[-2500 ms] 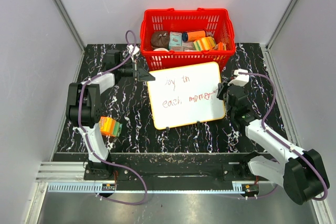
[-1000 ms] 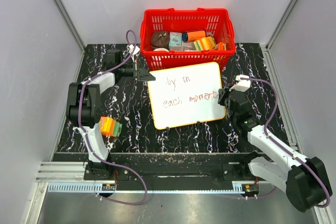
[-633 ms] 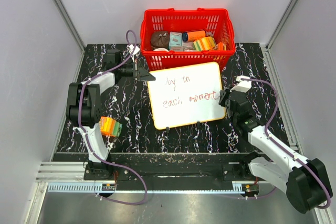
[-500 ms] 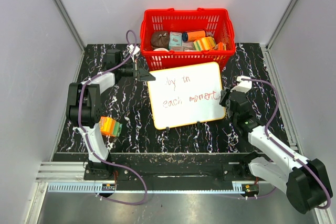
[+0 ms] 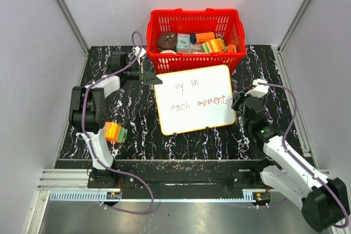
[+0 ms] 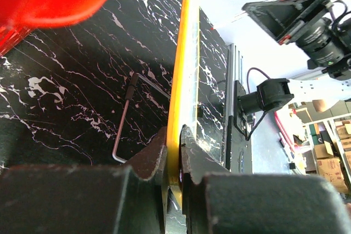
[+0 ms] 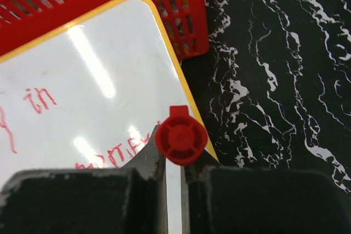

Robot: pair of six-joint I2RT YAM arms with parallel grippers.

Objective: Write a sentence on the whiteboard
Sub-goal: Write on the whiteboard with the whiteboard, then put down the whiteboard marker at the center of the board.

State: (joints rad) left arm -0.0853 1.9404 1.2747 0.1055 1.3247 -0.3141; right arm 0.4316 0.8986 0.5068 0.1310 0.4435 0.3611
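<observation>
We are folding our left arm up from its base at the near left corner of the table (image 5: 137,130), bending the elbow back sharply and sending the forearm out toward the far side. The wrist is turning inward, so the left gripper (image 6: 174,152) is pointing right, its fingers pressing together on the yellow rim of the whiteboard (image 5: 194,100) at the far left corner.

The whiteboard is standing propped up in the middle of the table, just in front of the red basket (image 5: 164,23). It is carrying the sentence (image 5: 198,104) in red ink on two lines.

We are folding our right arm up high from the near right corner, running diagonally toward the board's right edge, with the wrist bending down. The right gripper (image 7: 174,163) is hanging just beside that edge, clamping a red marker (image 7: 181,136) nearly level between its fingers. In the right wrist view the marker's back end is sitting over the rim, close to the last word. We cannot tell whether the tip is touching the board.
</observation>
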